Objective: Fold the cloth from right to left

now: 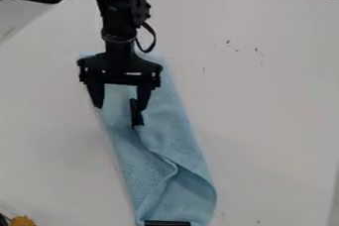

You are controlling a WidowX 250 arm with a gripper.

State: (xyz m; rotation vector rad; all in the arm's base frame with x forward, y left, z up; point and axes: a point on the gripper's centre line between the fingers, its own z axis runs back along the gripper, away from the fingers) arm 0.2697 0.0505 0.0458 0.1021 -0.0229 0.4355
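Observation:
My black gripper (120, 106) hangs over the upper part of the blue cloth (159, 141), its two fingers spread apart with nothing seen held between them. The cloth lies as a long strip slanting from upper centre-left down to the bottom edge. A curved crease and a raised fold run across its lower half. Part of its upper end is hidden behind the gripper. A small dark object (136, 114) rests on the cloth beside one finger.
Another black object (167, 223) lies at the cloth's lower end. An orange-yellow item (23, 221) is in the bottom left corner of the white table (271, 111). Small dark specks mark the table right of the cloth. Dark things stand beyond its far edge.

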